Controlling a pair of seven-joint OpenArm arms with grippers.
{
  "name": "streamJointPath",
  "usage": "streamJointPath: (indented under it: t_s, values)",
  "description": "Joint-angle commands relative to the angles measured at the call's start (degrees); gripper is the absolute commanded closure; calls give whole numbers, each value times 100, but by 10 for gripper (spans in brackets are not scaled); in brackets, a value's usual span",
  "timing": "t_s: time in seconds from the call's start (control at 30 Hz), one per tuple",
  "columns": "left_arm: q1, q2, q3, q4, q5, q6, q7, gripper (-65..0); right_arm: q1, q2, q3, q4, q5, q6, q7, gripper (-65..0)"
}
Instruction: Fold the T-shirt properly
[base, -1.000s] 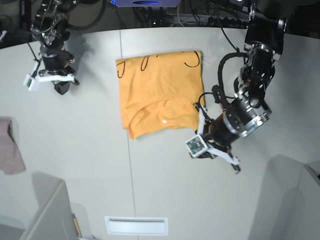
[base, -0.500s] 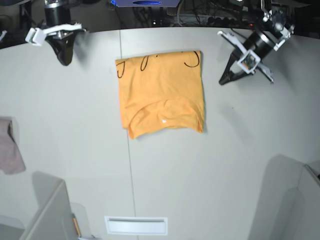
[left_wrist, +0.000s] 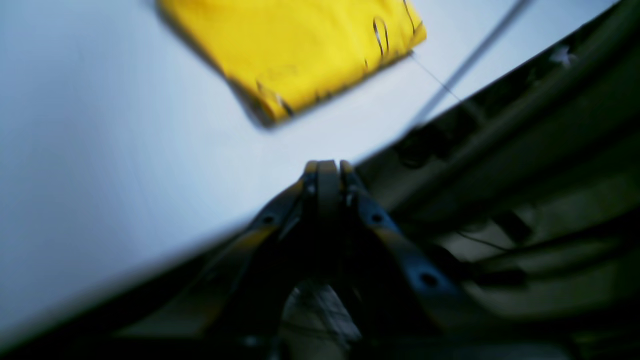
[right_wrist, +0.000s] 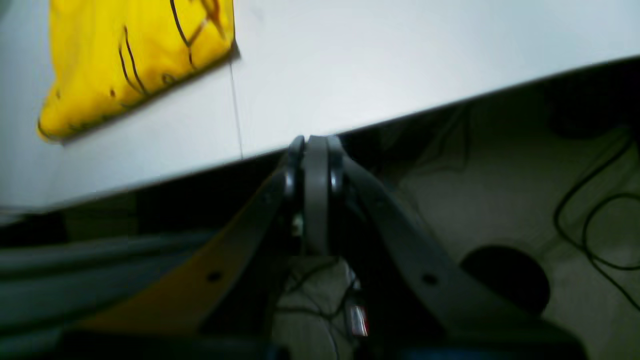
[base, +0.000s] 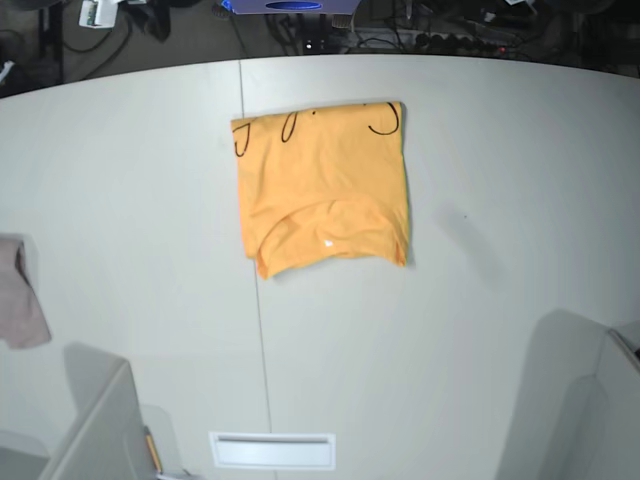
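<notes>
Now both arms have drawn back off the counter (base: 480, 350) to the top edge of the base view, where half a second ago they hung over its upper left and upper right. Left tool (left_wrist: 325, 167) and right tool (right_wrist: 317, 142) both closed, nothing between the fingertips. T-shirt (base: 320, 175) unmoved at upper centre of the frame, a compact, roughly square packet, its lower edge curved and corners slightly splayed; judged folded and released, so the task looks essentially complete, barring optional straightening of that edge.
</notes>
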Motion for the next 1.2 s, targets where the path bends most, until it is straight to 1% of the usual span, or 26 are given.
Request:
streamJointPath:
  t_s: [0.0, 0.07, 0.17, 0.23, 0.3, 0.37, 0.47, 0.53, 0.6, 0.67, 0.7, 0.73, 0.77, 0.83, 0.87, 0.9, 0.93, 0.97, 1.03, 1.1, 1.17]
  values:
    - [73, -24, 84, -386, -35, -49, -262, 0, -114, 40, -88, -72, 53, 40, -138, 0]
    - [-155, -24, 400, -1326, -35, -49, -649, 0, -17, 154, -264, -397, 53, 40, -736, 0]
    - [-586, -24, 849, -2689, -35, -49, -1053, 0, 431, 216, -589, -1241, 53, 40, -1307, 0]
    - [-929, 2, 1095, -3568, -35, -49, -1167, 0, 862, 216, -747, -2006, 53, 40, -1474, 0]
    - [-1359, 37, 1359, -4447, -35, -49, -1194, 0, 1336, 207, -747, -2815, 53, 40, -1606, 0]
    - [-1869, 152, 1684, -5379, -44, -49, -1194, 0, 1820, 207, -791, -3615, 53, 40, -1720, 0]
    - [-2669, 240, 2159, -6759, -44, -19, -1194, 0, 2488, 181, -800, -4793, 9, 40, -1720, 0]
    - [-3223, 336, 2484, -7726, -44, 333, -1202, 0, 3024, 181, -800, -5689, 0, 40, -1711, 0]
    - [-3803, 389, 2844, -8676, -44, 676, -1202, 0, 3666, 181, -800, -6868, 0, 40, -1685, 0]
    - [-4348, 495, 3108, -9440, -44, 878, -1132, 0, 4273, 181, -800, -8019, -132, 40, -1465, 0]
    - [-4551, 547, 3196, -9559, -44, 948, -1000, 0, 4501, 181, -800, -8468, -282, 40, -1281, 0]
    - [-4788, 591, 3293, -9559, -44, 1028, -745, 0, 4695, 181, -800, -8872, -519, 40, -1017, 0]
    - [-4999, 626, 3381, -9559, -44, 1115, -367, 0, 4870, 163, -800, -9250, -835, 40, -621, 0]
    - [-5272, 653, 3460, -9559, -44, 1256, 441, 0, 5090, -13, -800, -9839, -1512, 40, 267, 0]
    - [-5333, 662, 3442, -9559, -44, 1318, 758, 0, 5152, -92, -800, -10041, -1864, -21, 680, 0]
    - [-5386, 662, 3433, -9559, -79, 1379, 1083, 0, 5205, -180, -800, -10235, -2339, -162, 1128, 0]
    - [-5395, 662, 3416, -9432, -97, 1441, 1347, 0, 5240, -276, -800, -10375, -2849, -373, 1462, 0]
    - [-5403, 653, 3407, -9273, -105, 1502, 1514, 0, 5257, -355, -791, -10489, -3306, -672, 1673, 0]
    - [-5412, 662, 3407, -9098, -114, 1608, 1628, 0, 5266, -487, -747, -10569, -3991, -1305, 1752, 0]
    - [-5412, 688, 3425, -9089, -114, 1748, 1611, 0, 5275, -619, -747, -10604, -4282, -1841, 1761, 0]
    - [-5412, 767, 3425, -9089, -79, 1828, 1611, 0, 5275, -707, -747, -10604, -4299, -2122, 1770, 0]
